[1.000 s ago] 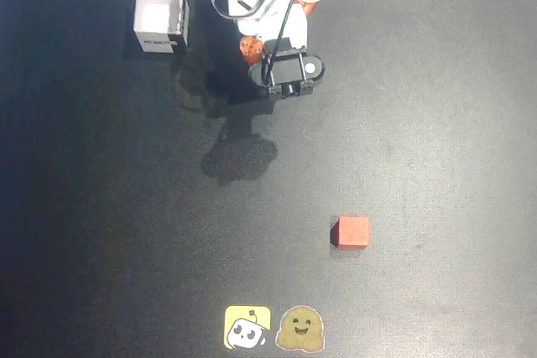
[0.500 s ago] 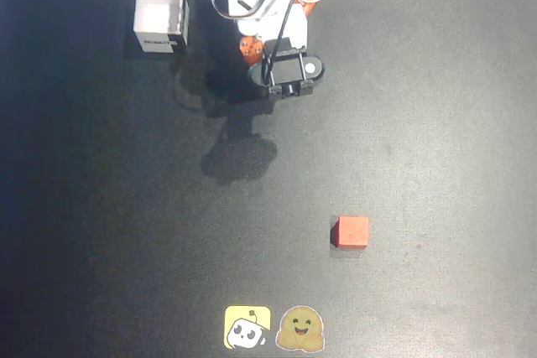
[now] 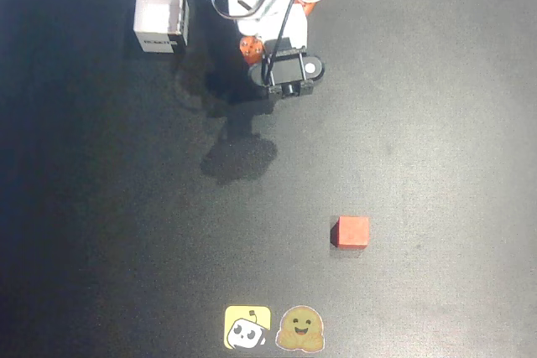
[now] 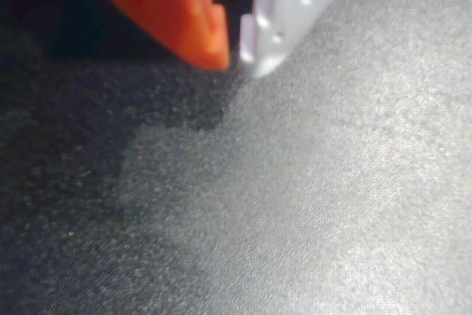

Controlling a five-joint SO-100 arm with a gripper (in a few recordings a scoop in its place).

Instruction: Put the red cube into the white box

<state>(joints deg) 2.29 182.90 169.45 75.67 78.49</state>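
The red cube [image 3: 351,231] lies alone on the dark mat, lower right of centre in the overhead view. At the upper left stands the white box [image 3: 161,16], opening up, with its dark label on the near side. The arm [image 3: 281,56] is folded up at the top centre, far from the cube and to the right of the box. In the wrist view my gripper [image 4: 234,60] is shut: the orange finger [image 4: 184,12] and the white finger [image 4: 284,12] meet at their tips with nothing between them, just above the bare mat.
Two stickers, a yellow one [image 3: 247,328] and a brown smiling one [image 3: 300,329], lie flat at the mat's bottom edge. The arm's shadow [image 3: 239,157] falls below the arm. The mat between arm, cube and box is open.
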